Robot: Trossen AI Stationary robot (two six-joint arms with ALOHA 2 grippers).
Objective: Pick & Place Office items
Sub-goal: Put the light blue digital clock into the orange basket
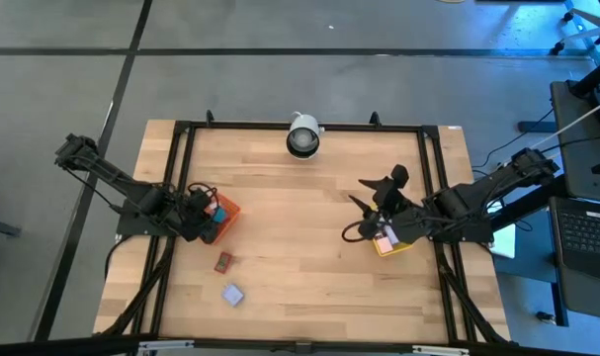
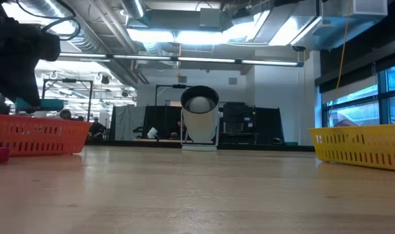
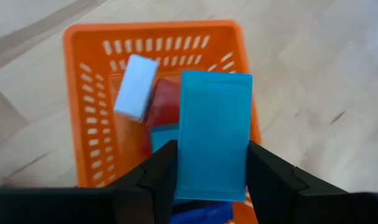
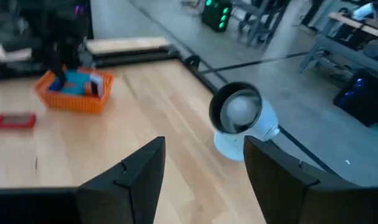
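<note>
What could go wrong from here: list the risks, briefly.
1. The left gripper holds the teal block by its lower end only, above the orange tray; it might tip and fall askew.
2. The tray already holds a lavender block and a red block, so the teal one may land propped up on them.

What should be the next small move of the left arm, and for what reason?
Probably open the fingers and let go. The left gripper is shut on a teal block and holds it directly above the orange tray, where a white block and a red one already lie. The right gripper waits open, empty.
</note>
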